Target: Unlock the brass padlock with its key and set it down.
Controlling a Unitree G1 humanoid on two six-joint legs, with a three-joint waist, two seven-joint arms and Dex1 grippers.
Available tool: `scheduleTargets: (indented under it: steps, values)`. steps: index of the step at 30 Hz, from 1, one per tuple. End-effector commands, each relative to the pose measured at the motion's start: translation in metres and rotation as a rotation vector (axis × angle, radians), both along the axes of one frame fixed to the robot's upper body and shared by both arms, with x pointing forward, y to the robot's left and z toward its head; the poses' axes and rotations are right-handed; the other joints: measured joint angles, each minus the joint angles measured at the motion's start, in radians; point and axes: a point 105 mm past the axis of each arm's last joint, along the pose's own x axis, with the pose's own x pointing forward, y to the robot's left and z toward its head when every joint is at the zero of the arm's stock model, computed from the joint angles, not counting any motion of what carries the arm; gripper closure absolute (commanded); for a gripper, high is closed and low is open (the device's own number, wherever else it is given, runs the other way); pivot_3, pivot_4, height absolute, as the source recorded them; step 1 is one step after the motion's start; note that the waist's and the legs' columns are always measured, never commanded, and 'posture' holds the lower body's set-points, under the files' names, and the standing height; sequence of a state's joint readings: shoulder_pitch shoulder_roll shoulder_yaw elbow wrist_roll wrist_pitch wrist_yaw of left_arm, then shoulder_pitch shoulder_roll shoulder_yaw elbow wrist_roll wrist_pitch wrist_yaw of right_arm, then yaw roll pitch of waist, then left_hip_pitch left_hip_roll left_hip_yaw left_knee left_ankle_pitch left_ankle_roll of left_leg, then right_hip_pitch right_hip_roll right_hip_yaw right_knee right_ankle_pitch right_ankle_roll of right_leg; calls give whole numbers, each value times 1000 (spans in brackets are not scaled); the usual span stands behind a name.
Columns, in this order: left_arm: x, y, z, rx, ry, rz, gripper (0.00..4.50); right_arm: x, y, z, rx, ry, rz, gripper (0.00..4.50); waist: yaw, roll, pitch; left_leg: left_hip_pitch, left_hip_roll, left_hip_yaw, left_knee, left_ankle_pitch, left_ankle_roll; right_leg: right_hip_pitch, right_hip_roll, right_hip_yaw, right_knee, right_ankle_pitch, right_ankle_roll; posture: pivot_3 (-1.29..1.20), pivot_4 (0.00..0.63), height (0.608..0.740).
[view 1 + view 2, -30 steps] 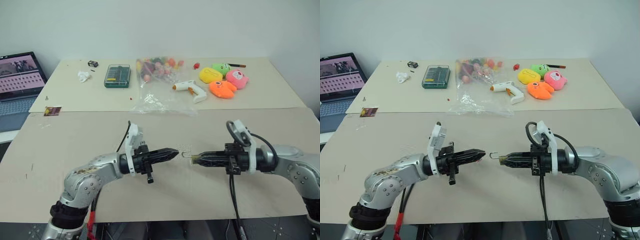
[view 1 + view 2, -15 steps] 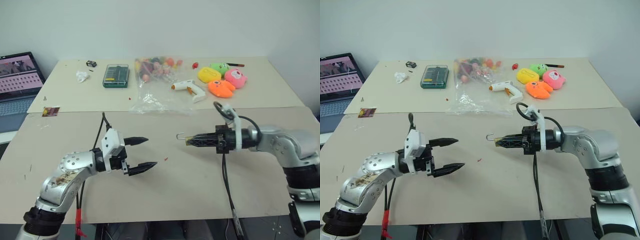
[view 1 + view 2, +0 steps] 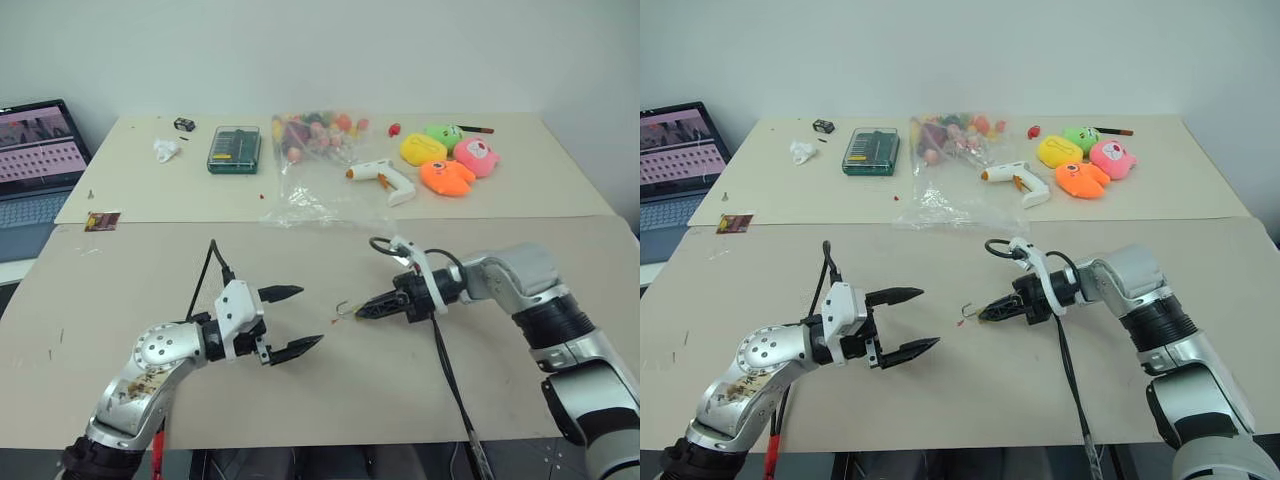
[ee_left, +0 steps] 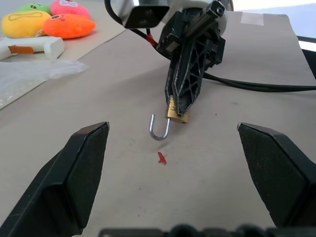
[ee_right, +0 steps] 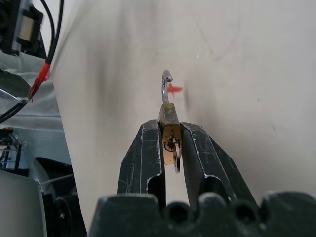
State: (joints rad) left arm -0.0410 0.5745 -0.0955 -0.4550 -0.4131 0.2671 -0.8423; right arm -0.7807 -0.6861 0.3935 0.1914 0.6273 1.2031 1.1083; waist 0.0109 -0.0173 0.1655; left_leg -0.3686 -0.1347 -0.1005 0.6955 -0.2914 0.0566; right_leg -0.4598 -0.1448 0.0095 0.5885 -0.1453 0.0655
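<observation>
The right hand, clamped on the brass padlock just above the counter (left hand spread wide), grips its flat, rigid, light, likely slippery body, shackle hanging open.

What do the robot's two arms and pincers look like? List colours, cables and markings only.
Both arms are rounded silver-grey metal shells with black joint bands. Each ends in a white wrist block and a black pincer with two tapered, pointed fingers: left pincer, right pincer. Black cables loop over each wrist; the right one trails down the table. The left arm's shell carries brownish scuff marks, with a red tag below.
</observation>
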Motion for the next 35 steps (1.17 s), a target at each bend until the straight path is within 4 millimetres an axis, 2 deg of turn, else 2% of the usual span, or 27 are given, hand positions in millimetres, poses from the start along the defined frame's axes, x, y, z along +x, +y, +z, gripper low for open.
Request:
scheduleTargets:
  steps: [1, 4, 8, 10, 12, 14, 17, 19, 20, 21, 24, 27, 30, 35]
  values:
    - [-2, -6, 8, -14, -33, -12, 0, 7, -8, 11, -3, -50, 5, 3138, 0, 0, 0, 0, 0, 0, 0, 0, 0, 0, 0, 0, 0, 0, 0, 0, 150, 740]
    - [3, -10, 10, -50, -11, -13, 0, 11, -28, 18, -17, -86, -7, 2084, 1, 0, 0, 0, 0, 0, 0, 0, 0, 0, 0, 0, 1, 0, 0, 0, 150, 740]
    - [13, -10, 19, -117, 46, -2, 0, 1, -70, 17, -107, -126, 41, 720, 3, 0, 0, 0, -1, 0, 2, 0, 0, 0, -1, 0, 3, 0, 0, 0, 150, 740]
    - [17, -9, 20, -119, 61, 2, 0, 0, -82, 21, -116, -137, 45, 13, 0, 0, 0, 0, -1, 0, 1, 0, 0, 0, -1, 0, 3, 0, 1, 0, 150, 740]
    - [19, -11, 19, -106, 118, -24, 0, -2, -97, 35, -92, -214, 71, 13, -8, 0, 0, 1, 0, 1, 1, 0, -1, 0, 0, 0, 3, 0, 1, 0, 150, 740]
    - [21, -13, 20, -96, 151, -47, 0, 0, -98, 52, -55, -335, 94, 13, -9, 0, 0, 1, 0, 1, 1, 0, -1, 0, 0, 0, 4, 0, 1, 0, 150, 740]
    - [24, -10, 23, -40, 144, -69, 0, 9, -83, 80, 29, -535, 77, 13, -20, 0, 0, 1, 0, 2, 2, 0, -1, 0, 0, 1, 4, 0, 1, 0, 150, 740]
    - [36, -1, 30, -15, 115, -40, 0, 0, -70, 100, 82, -661, 126, 13, -23, 0, 0, 2, 1, 2, 1, 1, -2, 0, 0, 1, 5, 0, 1, 0, 150, 740]
    - [40, 3, 33, -7, 104, -27, 0, -3, -67, 103, 76, -696, 141, 13, -21, 0, 0, 1, 2, 1, 1, 1, -3, 0, 1, 1, 5, 0, 1, 0, 150, 740]
    - [46, 9, 37, 4, 91, -6, 0, -8, -64, 103, 50, -739, 161, 13, -19, 0, 0, 1, 2, 1, 1, 1, -3, 0, 1, 0, 4, 0, 1, 0, 150, 740]
    - [61, 27, 47, 63, 10, 56, 0, -14, -61, 88, -78, -791, 184, 13, -10, 0, 0, 1, 3, 1, 1, 1, -4, 0, 2, 0, 4, 0, 0, 0, 150, 740]
    - [71, 43, 56, 100, -51, 101, 0, -20, -50, 79, -74, -825, 169, 13, -6, 0, 0, 1, 2, 1, 2, 1, -3, -1, 3, 0, 4, 0, 0, 0, 150, 740]
    - [75, 47, 62, 107, -81, 114, 0, -12, -47, 81, -37, -854, 70, 13, -6, 0, 0, 1, 2, 1, 2, 1, -3, -1, 3, 1, 4, 0, 0, 0, 150, 740]
    - [75, 42, 63, 100, -100, 110, 0, -6, -56, 80, -47, -858, 3, 13, 0, 0, 0, 1, 2, 1, 1, 1, -4, -1, 3, 1, 4, 0, 0, 0, 150, 740]
